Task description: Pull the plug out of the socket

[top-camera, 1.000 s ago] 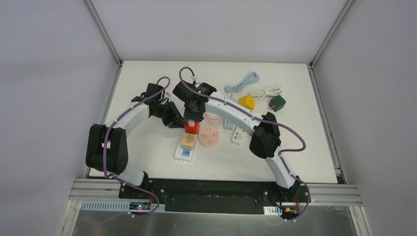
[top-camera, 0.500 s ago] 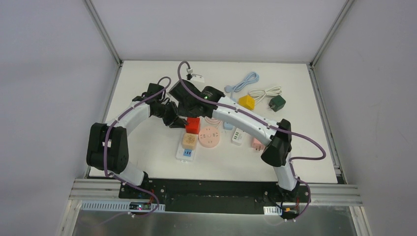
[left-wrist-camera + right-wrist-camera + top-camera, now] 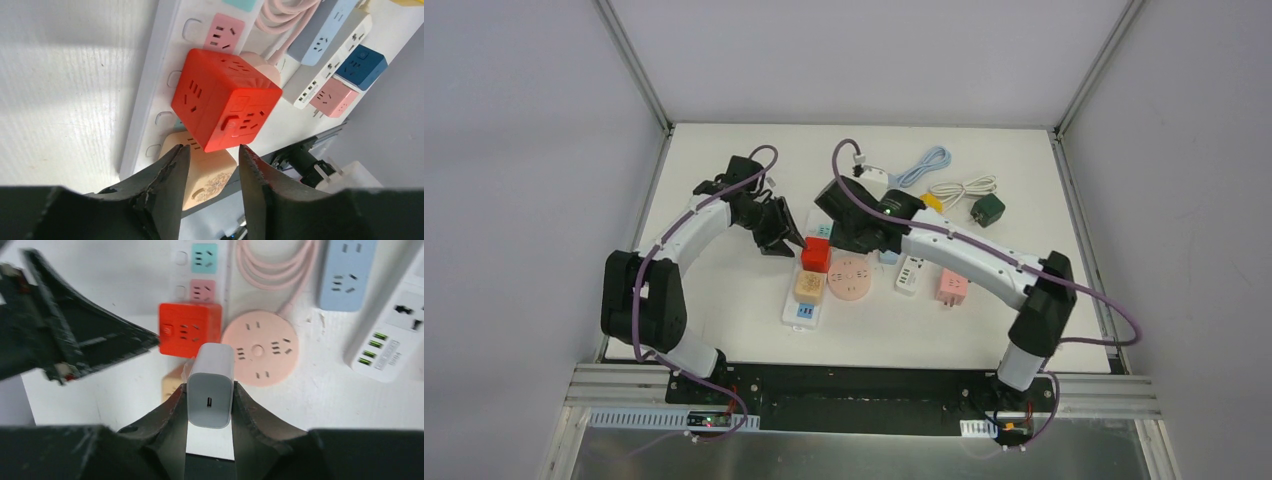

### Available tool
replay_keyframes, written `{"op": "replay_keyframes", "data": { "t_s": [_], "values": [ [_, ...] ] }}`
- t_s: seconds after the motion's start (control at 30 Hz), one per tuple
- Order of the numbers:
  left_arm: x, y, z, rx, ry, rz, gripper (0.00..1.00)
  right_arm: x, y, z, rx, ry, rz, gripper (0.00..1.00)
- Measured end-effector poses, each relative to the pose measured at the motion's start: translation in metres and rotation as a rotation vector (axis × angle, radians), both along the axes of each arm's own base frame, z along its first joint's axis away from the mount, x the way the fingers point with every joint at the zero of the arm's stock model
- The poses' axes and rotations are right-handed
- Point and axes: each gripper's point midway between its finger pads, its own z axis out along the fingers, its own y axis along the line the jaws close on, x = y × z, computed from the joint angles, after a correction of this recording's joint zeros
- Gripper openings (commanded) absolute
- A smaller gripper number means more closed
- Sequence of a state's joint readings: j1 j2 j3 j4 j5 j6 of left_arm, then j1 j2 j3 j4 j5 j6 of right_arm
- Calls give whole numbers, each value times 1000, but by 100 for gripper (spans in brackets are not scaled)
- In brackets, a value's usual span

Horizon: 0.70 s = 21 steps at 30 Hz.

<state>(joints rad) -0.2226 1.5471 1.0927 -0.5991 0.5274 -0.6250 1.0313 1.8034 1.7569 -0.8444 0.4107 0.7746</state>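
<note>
Well, the right claw (image 3: 209, 389) is pinching a small white boxy plastic plug (image 3: 210, 382) between its two black fingers, up above the sockets. The plug's pins are hidden. Just past the claw's tips sit a bright red cube socket (image 3: 190, 330) and a round flat pink socket (image 3: 260, 347). Farther out lie a curled pink cable (image 3: 270, 265), a light blue power strip (image 3: 347, 275) and a white strip with green ports (image 3: 385, 345).

The left claw (image 3: 212, 150) is a bit open and holds nothing. The red cube is right in front of its fingertips, sitting on a long white power strip (image 3: 145, 125). A cream cube socket (image 3: 207, 175) sits next to the red one, partly hidden behind this claw's fingers. From the right claw, the left claw's dark fingers poke in on its left side, close to the red cube.
</note>
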Motion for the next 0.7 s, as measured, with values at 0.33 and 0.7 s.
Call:
{"op": "replay_keyframes", "data": {
  "t_s": [0.33,0.7],
  "values": [
    [7,29,44,139,-252,22,49,-65,-70,-53,39,131,103,0],
    [-8,59,33,272,-302,91,49,-107,-94,-132,57,282,131,0]
  ]
}}
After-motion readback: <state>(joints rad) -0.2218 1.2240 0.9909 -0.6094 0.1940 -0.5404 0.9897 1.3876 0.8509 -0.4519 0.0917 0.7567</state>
